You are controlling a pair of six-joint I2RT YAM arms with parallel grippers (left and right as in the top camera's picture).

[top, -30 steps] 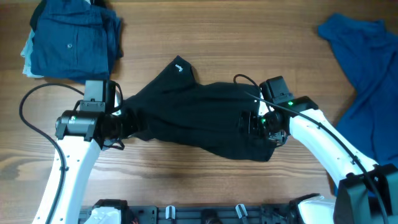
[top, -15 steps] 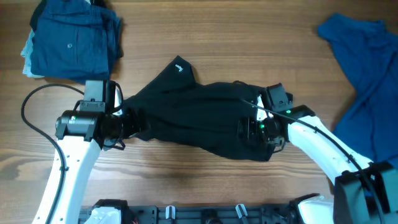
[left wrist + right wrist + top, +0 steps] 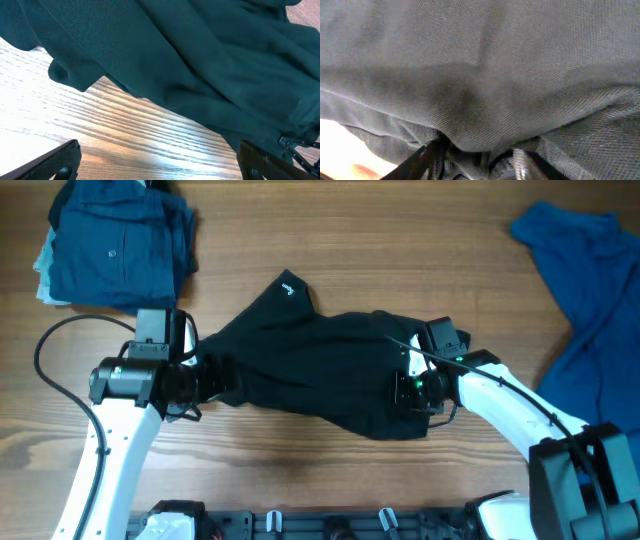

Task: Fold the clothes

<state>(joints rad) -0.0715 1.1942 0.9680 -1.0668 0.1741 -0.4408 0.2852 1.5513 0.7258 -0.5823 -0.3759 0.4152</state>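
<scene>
A black garment (image 3: 310, 370) lies crumpled across the middle of the wooden table (image 3: 400, 240). At its left end my left gripper (image 3: 207, 380) stands open. In the left wrist view the dark cloth (image 3: 200, 65) fills the upper part. The left gripper (image 3: 160, 165) spans bare wood, and its right finger (image 3: 265, 162) sits at the cloth's edge. My right gripper (image 3: 405, 390) is pressed into the garment's right end. In the right wrist view, grey-black mesh cloth (image 3: 485, 70) bunches between the narrowed fingers of the right gripper (image 3: 477, 162).
A stack of folded blue clothes (image 3: 115, 245) sits at the back left corner. A loose blue garment (image 3: 590, 300) is spread along the right edge of the table. Bare wood shows in front of the black garment.
The right gripper has pushed a little left into the garment's right end and its fingers have drawn together on the cloth. The left arm has stayed still.
</scene>
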